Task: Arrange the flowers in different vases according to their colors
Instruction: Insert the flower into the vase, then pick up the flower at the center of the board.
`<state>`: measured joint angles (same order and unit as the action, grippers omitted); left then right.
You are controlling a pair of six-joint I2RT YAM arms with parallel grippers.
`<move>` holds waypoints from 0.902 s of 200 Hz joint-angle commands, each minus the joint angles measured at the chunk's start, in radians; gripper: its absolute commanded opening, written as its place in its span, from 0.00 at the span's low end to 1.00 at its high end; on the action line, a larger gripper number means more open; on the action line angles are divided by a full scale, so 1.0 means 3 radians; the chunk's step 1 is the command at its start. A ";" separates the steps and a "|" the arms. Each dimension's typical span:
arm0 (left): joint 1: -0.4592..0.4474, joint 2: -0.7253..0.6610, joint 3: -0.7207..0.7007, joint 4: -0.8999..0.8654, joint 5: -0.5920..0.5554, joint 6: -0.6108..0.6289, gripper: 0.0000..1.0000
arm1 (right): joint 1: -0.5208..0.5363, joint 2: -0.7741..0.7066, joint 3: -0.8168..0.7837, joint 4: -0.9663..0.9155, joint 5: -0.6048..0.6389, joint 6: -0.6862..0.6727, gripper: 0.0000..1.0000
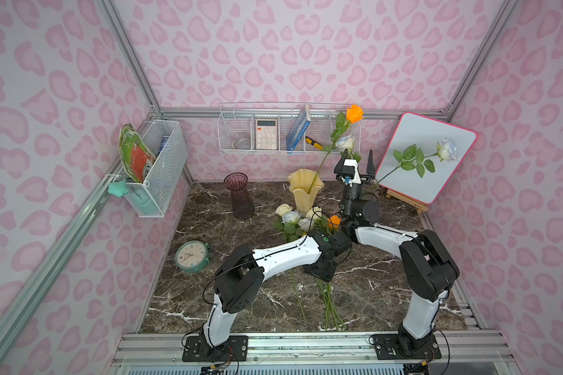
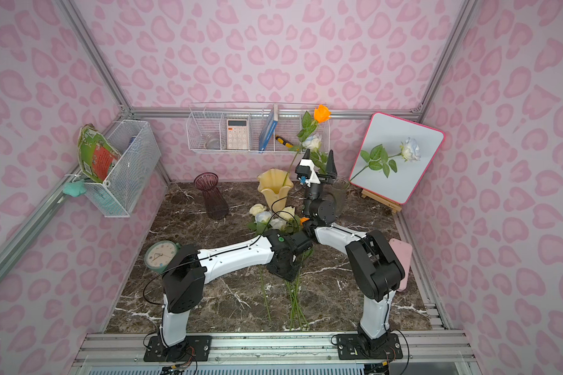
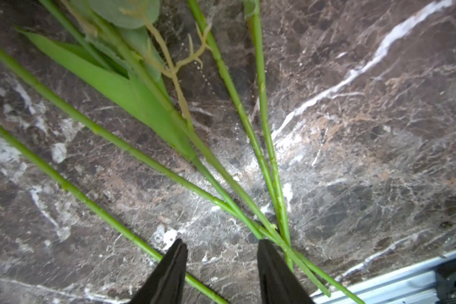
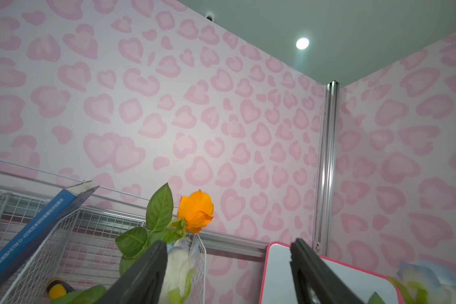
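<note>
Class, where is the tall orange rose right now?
In both top views the orange rose stands in the cream-yellow vase, right of the purple vase, its bloom before the back wire basket.

— How does the left arm (image 1: 286,256) stand?
— Elbow raised, forearm reaching toward the middle. The left tool (image 3: 221,244) points down, jaws apart with nothing between them.
— And the right arm (image 1: 387,240)?
— Forearm level, wrist turned up. The right tool (image 1: 358,159) points upward, jaws wide, holding nothing.

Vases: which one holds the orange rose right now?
The cream-yellow vase with the wavy rim: the stem of the orange rose runs into it. The purple vase stands empty; the clear vase holds bluish white roses.
</note>
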<state>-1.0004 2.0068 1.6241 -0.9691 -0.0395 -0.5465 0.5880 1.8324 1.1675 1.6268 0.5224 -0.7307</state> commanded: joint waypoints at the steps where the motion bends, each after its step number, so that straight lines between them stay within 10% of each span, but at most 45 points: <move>1: -0.0004 -0.0003 0.0031 0.0734 -0.0092 0.0027 0.49 | 0.0254 -0.0189 -0.0099 0.0837 0.0045 -0.0187 0.77; 44: -0.0029 -0.0117 -0.0037 0.0822 -0.0168 0.0051 0.49 | 0.0610 -0.0659 -0.0148 0.0657 0.0185 -0.0494 0.76; 115: -0.0068 -0.0136 0.0246 0.0811 -0.0191 0.0357 0.50 | 0.0474 -0.1714 0.0231 -0.2588 0.0766 0.0880 0.64; 180: -0.0069 -0.0084 0.0329 0.0767 -0.0287 0.0380 0.50 | 0.0329 -0.2010 0.0153 -0.2853 0.0873 0.0974 0.66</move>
<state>-1.0218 1.9774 1.7130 -0.7383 -0.1020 -0.4458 0.6971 1.2503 1.2041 0.8288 0.7509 -0.4782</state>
